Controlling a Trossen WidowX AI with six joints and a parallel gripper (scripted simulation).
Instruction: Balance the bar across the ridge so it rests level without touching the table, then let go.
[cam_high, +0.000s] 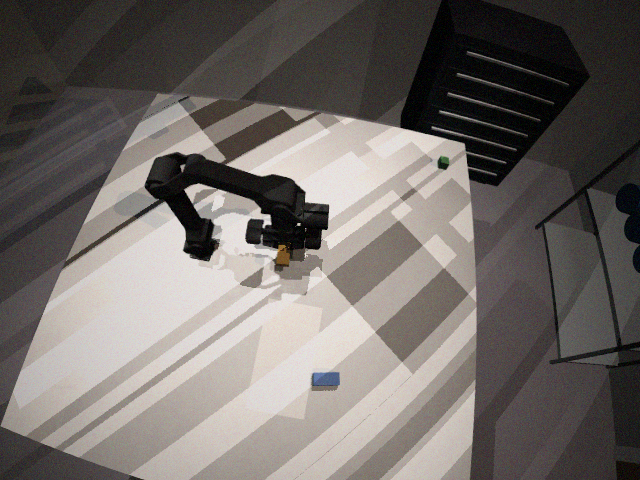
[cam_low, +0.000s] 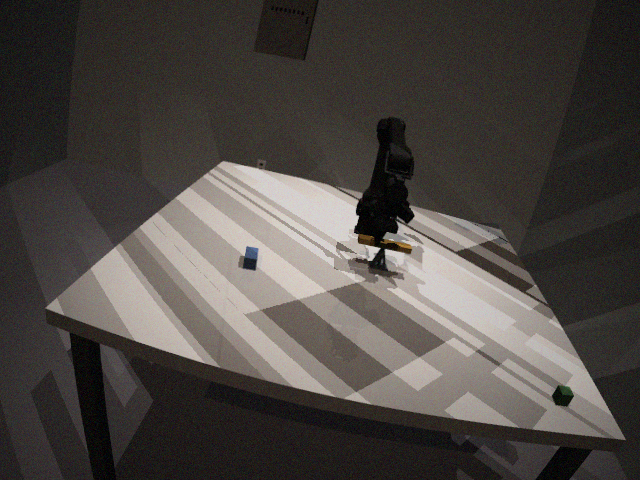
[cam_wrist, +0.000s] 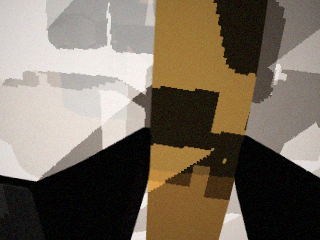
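Observation:
The orange bar (cam_high: 282, 255) (cam_low: 398, 246) (cam_wrist: 190, 50) is held above the table, with both ends off its top. My gripper (cam_low: 381, 239) (cam_wrist: 193, 142) is shut on the bar near its middle, one black finger on each long side. The dark ridge (cam_low: 379, 262) stands below the middle of the bar in the exterior view. The bar lies across above it and looks close to its top; whether they touch cannot be told. In the top view the arm and bar mostly hide the ridge. The bar looks roughly level with the table.
A blue block (cam_high: 325, 379) (cam_low: 250, 258) lies on the table, well away from the ridge. A small green cube (cam_high: 443, 162) (cam_low: 562, 395) is near a table corner. A dark drawer cabinet (cam_high: 496, 87) stands beyond the table edge. Striped light and arm shadows cross the tabletop.

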